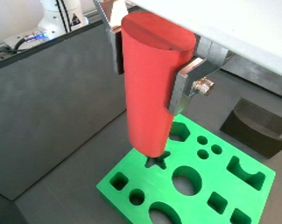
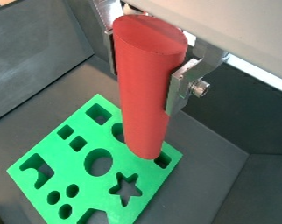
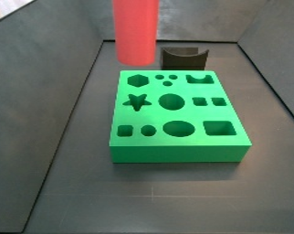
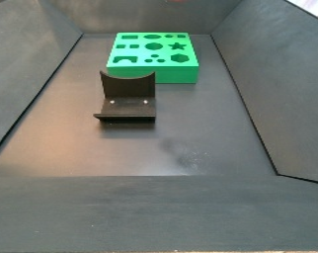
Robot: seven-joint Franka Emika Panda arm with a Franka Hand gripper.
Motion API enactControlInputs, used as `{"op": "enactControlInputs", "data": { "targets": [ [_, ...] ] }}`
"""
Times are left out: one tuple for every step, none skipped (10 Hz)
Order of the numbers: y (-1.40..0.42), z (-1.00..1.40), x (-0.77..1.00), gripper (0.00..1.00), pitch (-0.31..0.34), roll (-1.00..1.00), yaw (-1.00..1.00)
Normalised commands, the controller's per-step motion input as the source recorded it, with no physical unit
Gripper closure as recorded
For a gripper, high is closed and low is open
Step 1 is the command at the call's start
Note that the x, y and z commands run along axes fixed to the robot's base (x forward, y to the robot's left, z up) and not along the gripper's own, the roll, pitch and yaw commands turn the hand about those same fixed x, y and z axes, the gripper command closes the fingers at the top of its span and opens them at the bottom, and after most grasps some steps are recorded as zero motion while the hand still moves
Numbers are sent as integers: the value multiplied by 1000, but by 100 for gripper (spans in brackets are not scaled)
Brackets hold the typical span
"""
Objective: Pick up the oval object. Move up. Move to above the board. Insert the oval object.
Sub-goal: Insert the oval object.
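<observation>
In both wrist views: my gripper [image 1: 150, 70] [image 2: 146, 63] clamps the oval object [image 1: 150, 96] [image 2: 146, 96] upright, its lower end above the board [image 1: 243, 188] [image 2: 61, 153]. In a side view: peg [image 3: 135, 29] above the board's [image 3: 174, 114] far-left corner. In a side view: fixture [image 4: 126, 96] just near of the board [image 4: 155, 49]; gripper unseen.

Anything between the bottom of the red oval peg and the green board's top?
Nothing: in both wrist views the gripper holds the tall red oval peg over the green holed board, only air between.

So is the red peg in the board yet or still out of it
Out. The oval object hangs upright, clamped in the gripper, its lower end above the board in both wrist views; in a side view the oval hole is empty.
</observation>
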Motion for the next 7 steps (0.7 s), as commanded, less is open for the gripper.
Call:
{"op": "enactControlInputs", "data": {
  "targets": [
    [-34,0,603,100,186,177,26],
    [0,0,626,100,183,91,0],
    [0,0,597,100,146,-14,0],
    [0,-29,637,100,134,-94,0],
    [14,-49,660,100,144,-166,-6],
    [60,-86,686,100,127,-383,-34],
    [0,-86,703,100,101,-433,-69]
  ]
}}
